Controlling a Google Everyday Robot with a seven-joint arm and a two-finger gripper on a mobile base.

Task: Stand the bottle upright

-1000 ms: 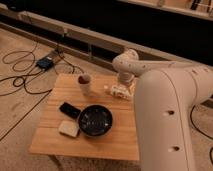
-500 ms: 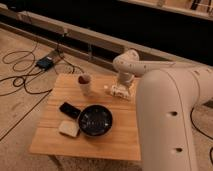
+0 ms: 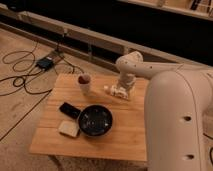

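The small white plastic bottle with a printed label [image 3: 116, 90] lies on its side on the light wooden surface [image 3: 120, 132], near the far edge. The robot's white end effector [image 3: 125, 90] is above that same spot, directly over the bottle's right-hand part, at the foot of the arm's vertical last link. So the bottle sits essentially under and slightly to the left of the end effector, which is still well above it. Whether the end effector is wide or narrow cannot be told from this view.

The bottle's long axis runs roughly left to right across the picture, parallel to the far edge of the surface, with what seems to be the narrow cap end pointing left, away from the end effector and towards the pale cup with dark red contents [image 3: 84, 83]. The cup stands upright just beyond that end, near but apart from it.

Nearer the camera than the end effector, and well apart from it, are a round black bowl [image 3: 95, 120], a flat black rectangular device [image 3: 69, 110] and a pale square block [image 3: 69, 128].

My judgement is that standing the bottle up means swinging the cap end upward about the other end, and the cup to the left limits the room for that.
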